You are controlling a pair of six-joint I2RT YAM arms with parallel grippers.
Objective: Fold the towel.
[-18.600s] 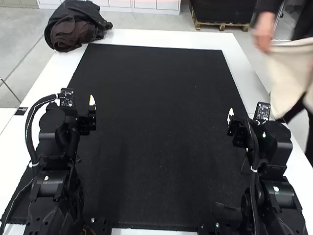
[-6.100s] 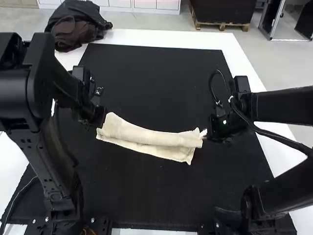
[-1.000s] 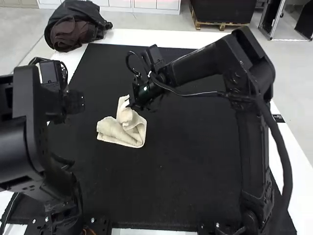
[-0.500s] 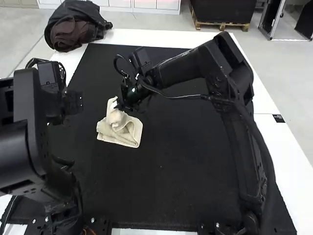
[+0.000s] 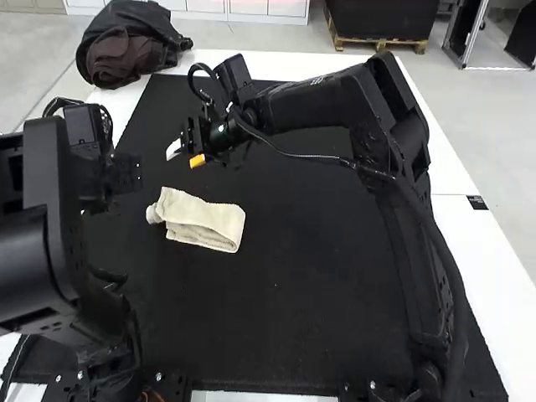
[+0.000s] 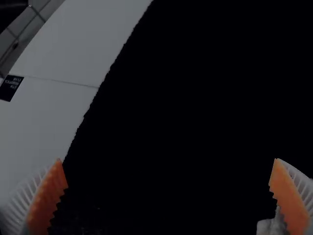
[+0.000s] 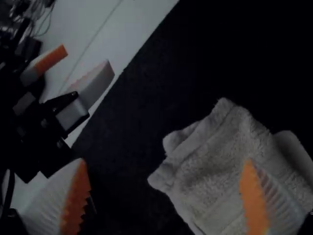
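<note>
1. Evidently, the cream towel [image 5: 203, 224] lies on the black mat [image 5: 293, 301] in a small, layered fold, its pile fluffy, with a rounded bit poking from one uneven end.
2. The right gripper [image 5: 185, 155] hangs apart from the towel, fingers well spread, gripping nothing.
3. The left gripper [image 5: 126, 174] is also wide apart and empty.
4. Inner layers are hidden, so their number is unclear; darkness swallows the mat's texture in the left wrist view.

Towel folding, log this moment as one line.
towel: folded unevenly, on black mat | left hand: open, empty | right hand: open, empty, above mat
</note>
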